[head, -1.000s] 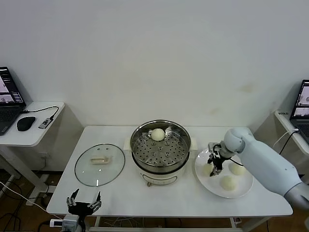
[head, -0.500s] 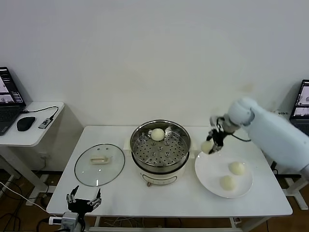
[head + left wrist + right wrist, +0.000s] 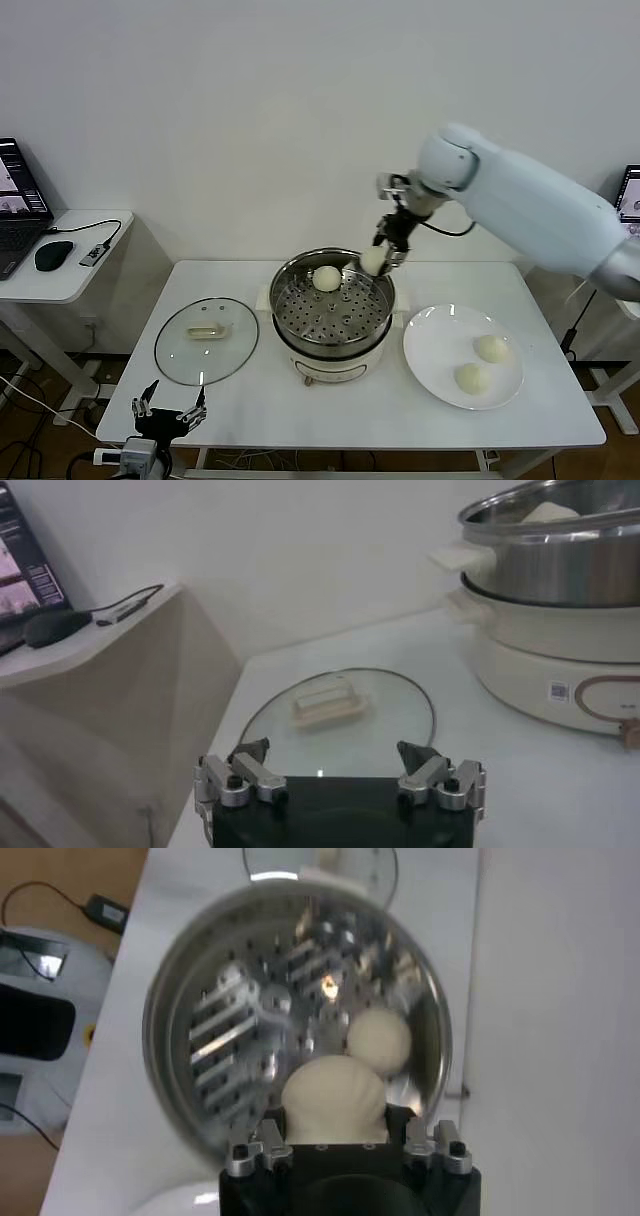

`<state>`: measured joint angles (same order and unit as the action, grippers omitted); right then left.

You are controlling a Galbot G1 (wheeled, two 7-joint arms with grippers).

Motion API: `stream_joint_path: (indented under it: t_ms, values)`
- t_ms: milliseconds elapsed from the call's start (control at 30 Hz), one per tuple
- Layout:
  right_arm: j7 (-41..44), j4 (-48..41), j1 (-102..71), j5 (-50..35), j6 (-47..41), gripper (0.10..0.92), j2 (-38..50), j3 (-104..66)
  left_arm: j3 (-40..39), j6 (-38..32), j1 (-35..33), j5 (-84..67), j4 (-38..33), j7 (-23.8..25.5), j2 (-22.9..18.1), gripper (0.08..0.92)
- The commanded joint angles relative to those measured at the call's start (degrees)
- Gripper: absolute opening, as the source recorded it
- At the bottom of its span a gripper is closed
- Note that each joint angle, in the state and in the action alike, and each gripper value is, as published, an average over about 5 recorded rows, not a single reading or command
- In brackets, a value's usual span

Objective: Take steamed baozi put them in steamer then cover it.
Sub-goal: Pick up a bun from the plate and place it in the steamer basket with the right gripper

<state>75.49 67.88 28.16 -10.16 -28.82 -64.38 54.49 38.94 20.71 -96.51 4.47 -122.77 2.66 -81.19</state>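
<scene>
**Bun held over the steamer's rim**

Fingers of the right gripper point(image 3: 378, 256) are clenched on one steamed baozi point(image 3: 372, 261), holding it in the air above the back right edge of the steamer point(image 3: 332, 310). A second baozi point(image 3: 327, 278) already sits on the perforated tray inside, toward the back. Two more baozi point(image 3: 490, 348) lie on the white plate point(image 3: 437, 345) to the right of the steamer, near each other but apart. The cover point(image 3: 207, 339) lies flat on the counter point(image 3: 350, 410) left of the steamer, handle up. The left gripper point(image 3: 167, 421) hangs low off the counter's front left corner, its fingers spread wide and grasping nothing.
</scene>
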Motion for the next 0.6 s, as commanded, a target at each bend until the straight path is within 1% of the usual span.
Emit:
stream_joint_path:
  t_ms: [33,267,600]
  values:
    - [-0.3,-5.7,1.5,-3.1,-2.8,0.599,-13.0,4.0,0.1,0.0,-0.4,-0.3,-1.0,-0.2,-0.1,0.823]
    - [-0.5,-9.1,-2.6,-0.4,-2.8,0.599,-17.8,4.0,0.1,0.0,-0.4,-0.6,-1.0,-0.5,-0.2,0.823]
    - [-1.2,-12.3,-6.6,2.5,-3.0,0.596,-20.4,4.7,-0.1,0.0,-0.1,-0.9,-0.9,-0.4,-0.2,0.823]
